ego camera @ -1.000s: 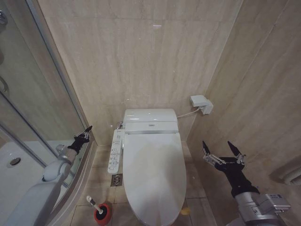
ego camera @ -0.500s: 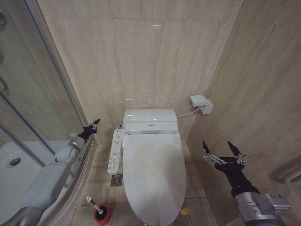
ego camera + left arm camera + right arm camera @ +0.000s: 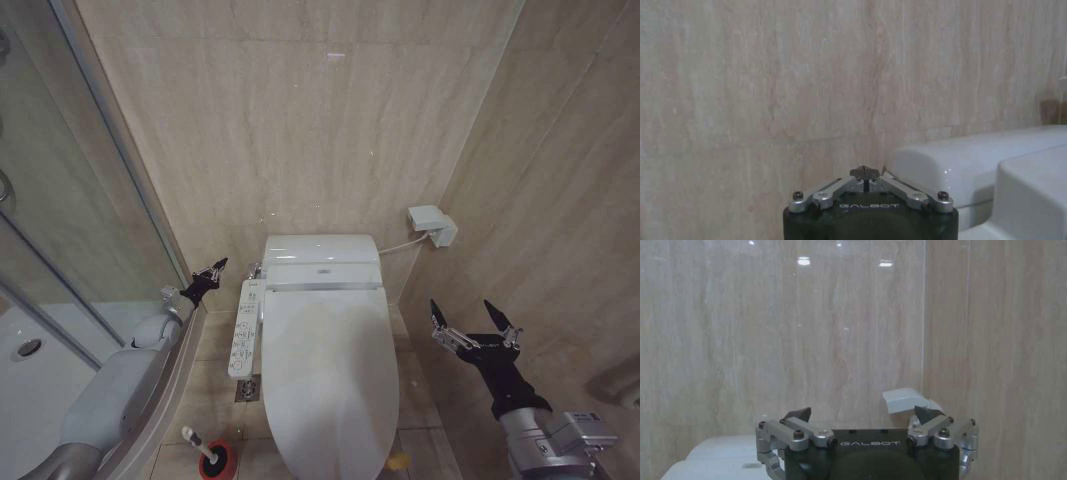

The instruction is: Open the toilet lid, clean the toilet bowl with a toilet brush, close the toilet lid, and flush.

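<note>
Nearest the camera, the toilet brush point(image 3: 205, 447) stood in its round red holder point(image 3: 219, 461) on the tiled floor point(image 3: 215, 385), a thin white stick with a small dark head, well behind and below the left gripper's fingers. Beside it the toilet lid point(image 3: 329, 375) lay shut, a large glossy white oval of smooth plastic covering the toilet bowl point(image 3: 385, 462), whose rim could barely be told apart at the near edge. The right gripper point(image 3: 474, 318) hovered beside the lid, its two dark pointed fingers spread wide apart and holding nothing; it had kept its place since a second before. The flat white button panel point(image 3: 243, 324) with rows of small keys sat along the lid's other side, just below and ahead of the left gripper point(image 3: 215, 270). That gripper's fingers were pressed together to a point and empty; over the last second it had travelled mainly to the right from beside the curved shower screen point(image 3: 60, 240) to a spot just short of the rounded white tank point(image 3: 320, 248). The whole view had also tipped slightly. Beyond the fingers rose the beige stone-veined wall point(image 3: 300, 120), smooth and faintly shiny, with a small white box point(image 3: 431, 222) and its cable fixed near the corner.
</note>
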Motion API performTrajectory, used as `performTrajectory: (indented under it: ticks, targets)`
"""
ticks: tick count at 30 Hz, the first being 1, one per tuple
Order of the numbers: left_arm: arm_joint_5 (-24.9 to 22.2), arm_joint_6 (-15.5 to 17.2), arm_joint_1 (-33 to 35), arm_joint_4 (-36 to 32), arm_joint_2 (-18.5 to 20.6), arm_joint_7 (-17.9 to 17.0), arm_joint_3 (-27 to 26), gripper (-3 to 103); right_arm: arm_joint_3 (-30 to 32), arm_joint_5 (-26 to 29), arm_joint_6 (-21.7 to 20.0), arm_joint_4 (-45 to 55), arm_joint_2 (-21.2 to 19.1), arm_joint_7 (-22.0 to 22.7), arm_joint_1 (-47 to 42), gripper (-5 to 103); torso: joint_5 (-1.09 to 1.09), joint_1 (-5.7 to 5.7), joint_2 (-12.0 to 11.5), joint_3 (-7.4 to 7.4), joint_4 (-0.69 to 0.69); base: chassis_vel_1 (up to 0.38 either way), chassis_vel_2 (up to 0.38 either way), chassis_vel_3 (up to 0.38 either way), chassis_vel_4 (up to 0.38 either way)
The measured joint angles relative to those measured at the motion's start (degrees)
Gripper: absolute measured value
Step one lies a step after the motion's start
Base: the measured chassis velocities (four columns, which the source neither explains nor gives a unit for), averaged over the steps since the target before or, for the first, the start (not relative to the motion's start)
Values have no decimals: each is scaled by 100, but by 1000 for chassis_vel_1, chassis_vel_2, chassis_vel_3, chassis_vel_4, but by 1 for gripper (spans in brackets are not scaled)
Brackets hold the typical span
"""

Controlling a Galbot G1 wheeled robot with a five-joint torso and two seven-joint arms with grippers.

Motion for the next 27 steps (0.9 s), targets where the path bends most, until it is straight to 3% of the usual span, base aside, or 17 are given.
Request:
performTrajectory:
  ticks: [17, 20, 26, 27]
  targets:
    - [-66, -80, 63, -38, 193, 415, 146, 0, 0, 0, 0, 0, 0, 0, 0, 100, 1, 0, 0, 0, -1, -88, 85, 94, -88]
    - [-114, -109, 85, -44, 253, 593, 191, 0, 0, 0, 0, 0, 0, 0, 0, 100, 0, 3, 0, 1, 1, -52, 71, 80, -87]
    - [-215, -139, 338, -268, 511, 1403, 100, 0, 0, 0, 0, 0, 0, 0, 0, 100, -1, 0, 0, 0, 0, -8, 8, 6, -9]
    - [-215, -139, 338, -268, 511, 1403, 100, 0, 0, 0, 0, 0, 0, 0, 0, 100, -1, 0, 0, 0, 0, 0, 0, 0, 0]
